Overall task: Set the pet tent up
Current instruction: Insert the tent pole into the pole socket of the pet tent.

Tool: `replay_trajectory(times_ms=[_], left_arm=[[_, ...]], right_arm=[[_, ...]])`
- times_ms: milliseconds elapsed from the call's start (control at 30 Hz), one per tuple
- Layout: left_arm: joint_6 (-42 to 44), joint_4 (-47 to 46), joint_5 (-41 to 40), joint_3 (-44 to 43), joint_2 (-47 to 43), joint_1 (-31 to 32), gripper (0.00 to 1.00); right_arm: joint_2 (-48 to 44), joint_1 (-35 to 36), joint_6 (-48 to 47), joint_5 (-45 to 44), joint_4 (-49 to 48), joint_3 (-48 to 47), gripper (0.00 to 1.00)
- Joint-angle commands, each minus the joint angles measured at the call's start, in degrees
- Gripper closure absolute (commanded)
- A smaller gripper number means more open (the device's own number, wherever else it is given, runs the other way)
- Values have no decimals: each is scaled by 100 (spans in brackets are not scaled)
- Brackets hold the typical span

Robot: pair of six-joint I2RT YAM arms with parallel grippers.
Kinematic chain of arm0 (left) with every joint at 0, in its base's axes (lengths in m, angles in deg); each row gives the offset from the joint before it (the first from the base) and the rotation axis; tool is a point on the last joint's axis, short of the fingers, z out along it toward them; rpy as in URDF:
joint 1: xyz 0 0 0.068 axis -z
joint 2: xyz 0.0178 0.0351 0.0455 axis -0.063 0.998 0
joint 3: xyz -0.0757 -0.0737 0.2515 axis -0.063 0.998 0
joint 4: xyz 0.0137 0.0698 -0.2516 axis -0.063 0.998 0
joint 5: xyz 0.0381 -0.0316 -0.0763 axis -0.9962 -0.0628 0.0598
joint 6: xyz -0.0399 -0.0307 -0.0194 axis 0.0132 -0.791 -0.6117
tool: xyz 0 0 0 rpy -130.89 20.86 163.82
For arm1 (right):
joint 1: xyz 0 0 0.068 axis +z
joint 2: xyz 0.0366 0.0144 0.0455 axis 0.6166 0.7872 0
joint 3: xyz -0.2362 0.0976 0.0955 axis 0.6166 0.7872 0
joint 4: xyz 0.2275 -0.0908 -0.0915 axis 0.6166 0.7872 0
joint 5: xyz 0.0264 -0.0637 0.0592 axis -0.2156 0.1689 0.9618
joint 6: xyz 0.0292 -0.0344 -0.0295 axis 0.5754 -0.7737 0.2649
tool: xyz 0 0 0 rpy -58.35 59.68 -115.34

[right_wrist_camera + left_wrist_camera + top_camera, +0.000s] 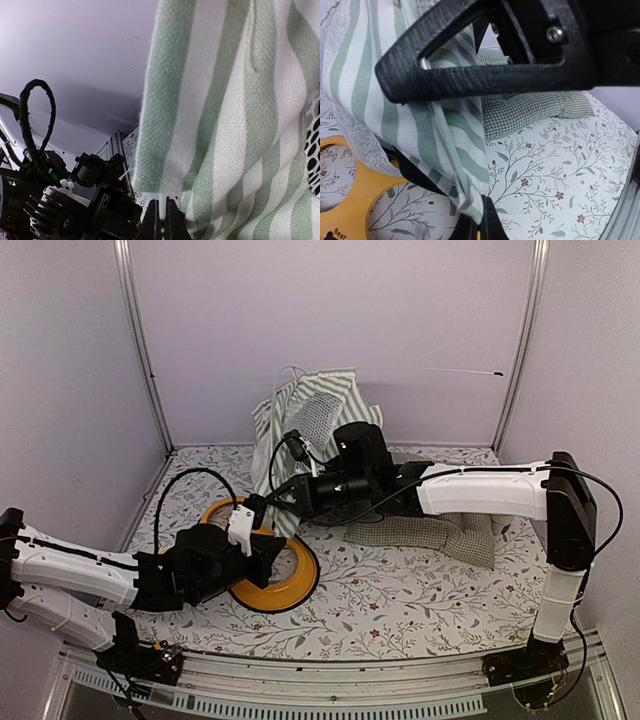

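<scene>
1. The pet tent (312, 418) lies collapsed at the far middle of the floral table (400, 590). Its green-and-white striped fabric is bunched upright against the back wall, and its grey mesh window faces the camera.
2. The right arm reaches in from the right side, across the green-checked cushion (440, 530). The right gripper (161, 222) has its fingers pressed together on a thin white pole (161, 209) at the lower edge of the striped fabric.
3. The left arm reaches in from the near left. The left gripper (479, 226) has its fingers nearly together at the hanging corner of the tent's striped hem and appears to pinch that corner.
4. The two grippers sit close together at the near left side of the tent. In the left wrist view, a finger of the right gripper crosses just above the held fabric.
5. A yellow ring-shaped board (285, 592) lies flat on the table, partly under the left gripper and near the tent.
6. The cushion lies flat to the right of the tent, touching its fabric.
</scene>
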State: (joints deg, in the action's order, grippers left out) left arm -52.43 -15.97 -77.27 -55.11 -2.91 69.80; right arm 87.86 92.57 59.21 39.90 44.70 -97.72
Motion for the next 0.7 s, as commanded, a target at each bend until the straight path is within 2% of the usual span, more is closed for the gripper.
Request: replay_trajectory(times_ms=[0, 667], left_arm=[[-48, 568, 201, 35, 57, 21, 100], [131, 819, 98, -200, -263, -81, 100]], right_arm=[[-224, -322, -127, -940, -20, 50, 100], [76, 48, -597, -1348, 429, 15, 100]])
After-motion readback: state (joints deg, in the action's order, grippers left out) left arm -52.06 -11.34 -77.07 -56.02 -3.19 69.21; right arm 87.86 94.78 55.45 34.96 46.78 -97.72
